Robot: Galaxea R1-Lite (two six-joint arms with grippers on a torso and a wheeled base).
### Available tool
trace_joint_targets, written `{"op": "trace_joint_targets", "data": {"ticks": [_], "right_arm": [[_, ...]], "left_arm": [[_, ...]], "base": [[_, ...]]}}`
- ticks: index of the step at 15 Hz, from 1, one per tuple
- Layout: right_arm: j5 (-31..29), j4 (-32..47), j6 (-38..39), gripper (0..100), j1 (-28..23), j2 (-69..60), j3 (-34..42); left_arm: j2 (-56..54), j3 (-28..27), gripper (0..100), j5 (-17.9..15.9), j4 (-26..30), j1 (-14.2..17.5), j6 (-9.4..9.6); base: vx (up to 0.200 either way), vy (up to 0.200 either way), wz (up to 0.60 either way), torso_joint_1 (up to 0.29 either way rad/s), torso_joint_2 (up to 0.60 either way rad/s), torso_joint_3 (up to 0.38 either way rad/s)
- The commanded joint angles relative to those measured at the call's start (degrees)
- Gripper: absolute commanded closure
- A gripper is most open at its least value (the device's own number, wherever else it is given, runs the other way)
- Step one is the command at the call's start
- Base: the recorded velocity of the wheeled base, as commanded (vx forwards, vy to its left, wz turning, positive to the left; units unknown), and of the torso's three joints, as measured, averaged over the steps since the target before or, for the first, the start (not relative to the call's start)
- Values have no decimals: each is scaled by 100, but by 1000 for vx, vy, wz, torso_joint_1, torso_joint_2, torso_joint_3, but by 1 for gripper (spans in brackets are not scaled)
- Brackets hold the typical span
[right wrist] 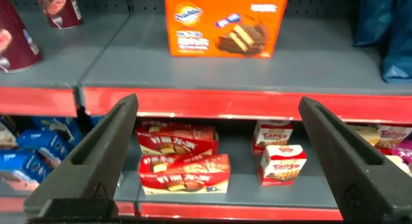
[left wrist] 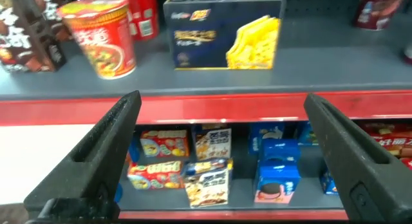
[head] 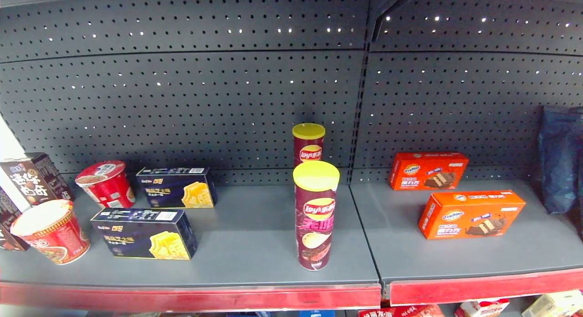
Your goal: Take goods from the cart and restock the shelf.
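The grey shelf (head: 255, 244) with a red front lip holds two maroon chip cans with yellow lids, one in front (head: 315, 215) and one behind (head: 308, 144). Two dark blue boxes (head: 145, 233) (head: 177, 187) lie to the left, beside two red noodle cups (head: 51, 232) (head: 105, 183). Two orange boxes (head: 470, 214) (head: 427, 171) lie on the right. My left gripper (left wrist: 222, 166) is open and holds nothing, below and in front of the shelf lip near the front blue box (left wrist: 223, 32). My right gripper (right wrist: 225, 166) is open and holds nothing, in front of the front orange box (right wrist: 224, 23).
Dark brown cartons (head: 34, 178) stand at the far left and a dark blue bag (head: 558, 160) at the far right. A perforated grey panel (head: 227, 89) backs the shelf. A lower shelf holds red boxes (right wrist: 182, 163), white cartons (right wrist: 282, 162) and blue packs (left wrist: 277, 172).
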Motion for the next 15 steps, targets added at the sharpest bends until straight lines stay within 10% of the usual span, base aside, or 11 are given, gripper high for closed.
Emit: {"op": "trace_joint_targets", "data": {"ticks": [1, 15], "right_arm": [[74, 27, -55, 0, -5, 16, -31], [127, 36, -143, 0, -5, 16, -31]], "left_arm": [[4, 0, 0, 13, 5, -8, 0], [-5, 0, 0, 92, -4, -8, -282]], "base": [[0, 0, 0, 0, 0, 0], [0, 0, 0, 0, 0, 0]]}}
